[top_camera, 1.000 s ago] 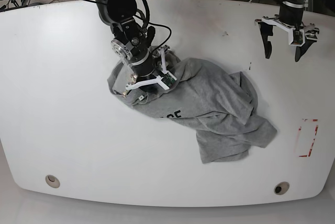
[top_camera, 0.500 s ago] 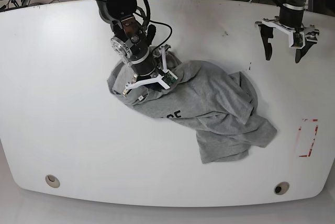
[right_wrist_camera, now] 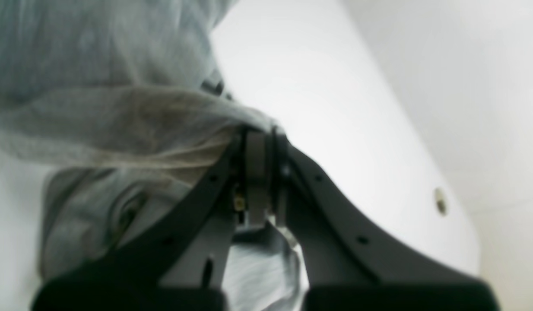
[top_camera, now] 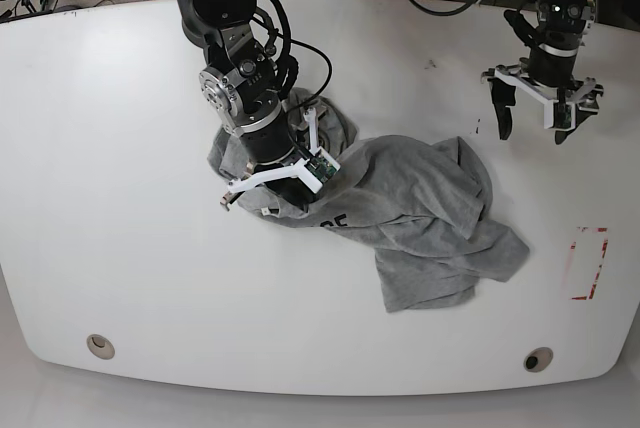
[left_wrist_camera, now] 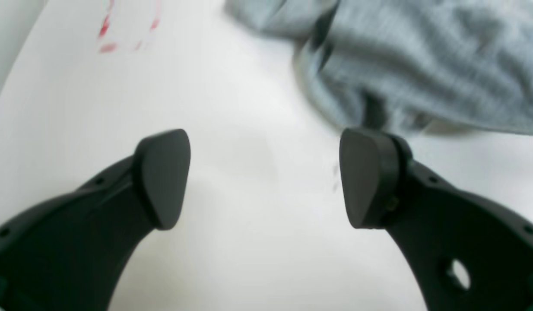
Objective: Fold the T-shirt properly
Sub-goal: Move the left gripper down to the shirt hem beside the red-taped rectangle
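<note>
My right gripper (top_camera: 262,191) is clamped tight on a fold of the T-shirt (top_camera: 420,208), wrist angled down. My left gripper (top_camera: 536,118) hangs spread wide, holding nothing.

A white tabletop (top_camera: 120,198) with rounded corners fills the base view. The grey T-shirt (top_camera: 420,218) lies crumpled on it, right of the middle, with black letters partly showing. A red rectangular outline (top_camera: 587,263) is marked near the right edge. Two round holes sit by the near edge, one left (top_camera: 99,346), one right (top_camera: 537,359).
</note>
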Robot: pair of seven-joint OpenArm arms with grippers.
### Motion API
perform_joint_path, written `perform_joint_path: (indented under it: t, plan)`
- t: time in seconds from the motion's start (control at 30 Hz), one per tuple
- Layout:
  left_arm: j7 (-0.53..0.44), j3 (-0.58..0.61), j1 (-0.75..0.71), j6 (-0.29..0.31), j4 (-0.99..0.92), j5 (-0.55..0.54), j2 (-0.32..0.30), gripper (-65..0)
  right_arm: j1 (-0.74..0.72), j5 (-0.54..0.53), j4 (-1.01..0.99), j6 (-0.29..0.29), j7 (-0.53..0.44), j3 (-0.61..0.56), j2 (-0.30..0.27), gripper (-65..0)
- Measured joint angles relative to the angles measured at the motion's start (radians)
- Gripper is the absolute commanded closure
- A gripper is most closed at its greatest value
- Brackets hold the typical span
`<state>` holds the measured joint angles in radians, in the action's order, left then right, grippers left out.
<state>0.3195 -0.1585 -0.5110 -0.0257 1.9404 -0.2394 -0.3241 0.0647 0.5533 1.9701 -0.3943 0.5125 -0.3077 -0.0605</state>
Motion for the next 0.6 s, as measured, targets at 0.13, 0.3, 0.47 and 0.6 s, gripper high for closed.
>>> perform_joint_path:
  t: [0.13, 0.3, 0.47, 0.6]
  plan:
    - [0.039, -0.007, 0.045, -0.005, 0.000, 0.003, 0.031, -51.0, -0.042, 0.001, 0.021, 0.001, 0.005, 0.001, 0.000, -0.2]
    - [0.113, -0.003, 0.125, 0.000, -0.001, -0.002, 0.051, -51.0, -0.097, -0.001, 0.026, -0.001, 0.005, -0.001, 0.002, -0.2]
    - [0.166, -0.007, 0.212, -0.005, -0.008, 0.001, 0.061, -51.0, -0.141, 0.001, 0.026, 0.000, 0.006, 0.000, -0.001, -0.2]
    - [0.198, -0.008, 0.286, -0.008, -0.031, 0.002, 0.078, -51.0, -0.158, 0.000, 0.026, 0.000, 0.004, 0.000, 0.000, -0.2]
